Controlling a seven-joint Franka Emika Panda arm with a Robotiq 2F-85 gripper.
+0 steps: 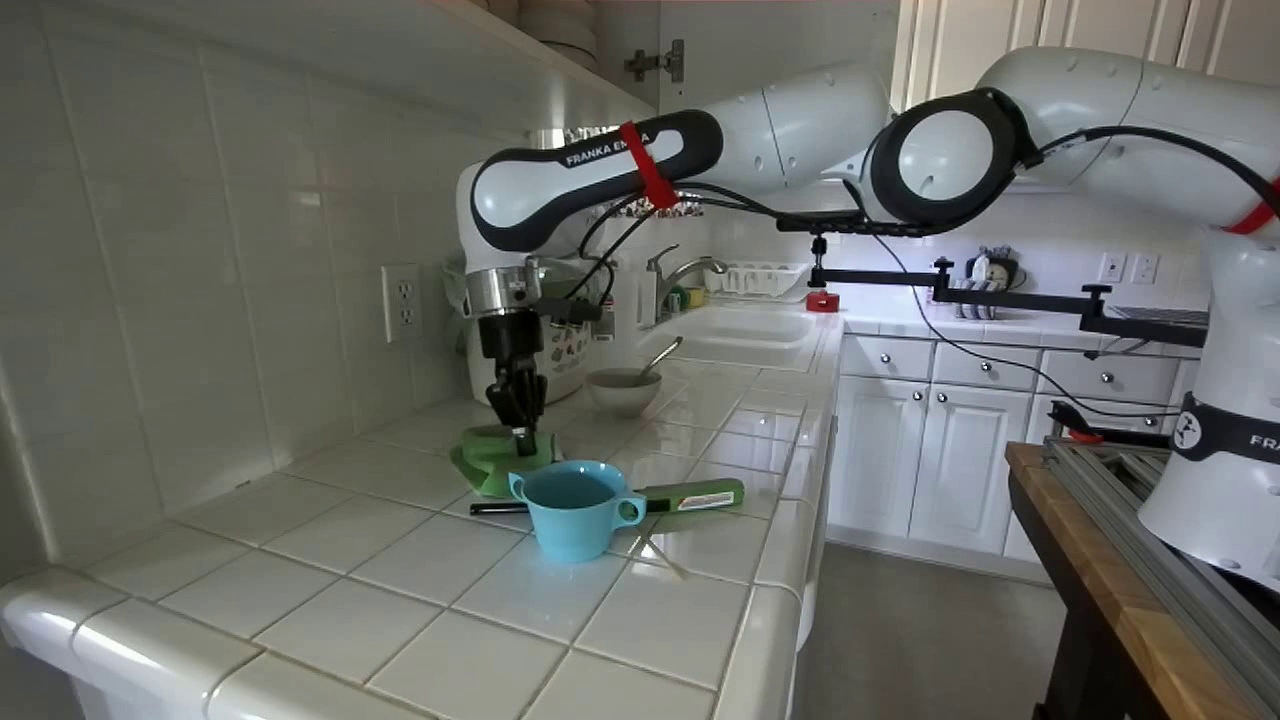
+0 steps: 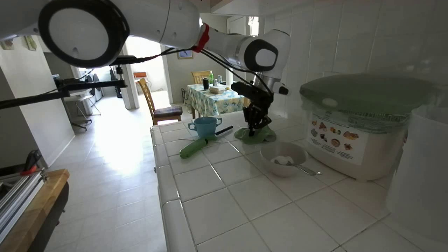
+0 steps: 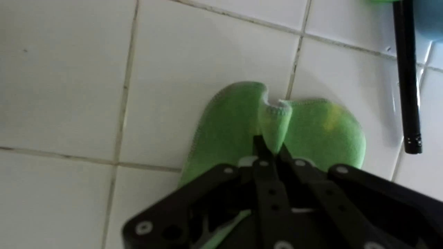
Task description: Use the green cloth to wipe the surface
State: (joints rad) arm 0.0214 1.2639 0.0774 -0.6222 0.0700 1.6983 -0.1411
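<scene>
Claw [image 3: 271, 150] tight on partly hidden green cloth [image 3: 226, 133]

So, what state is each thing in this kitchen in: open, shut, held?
Gripper: shut, pinching the green cloth
Green cloth: rumpled
Two-handled blue cup: upright
Utility lighter: lying flat
Pale bowl: upright, holding something white
Spoon: leaning in the bowl
Green-lidded bin: closed
Base cabinet doors: shut
Drawers: shut
Wall cabinet door: open
</scene>
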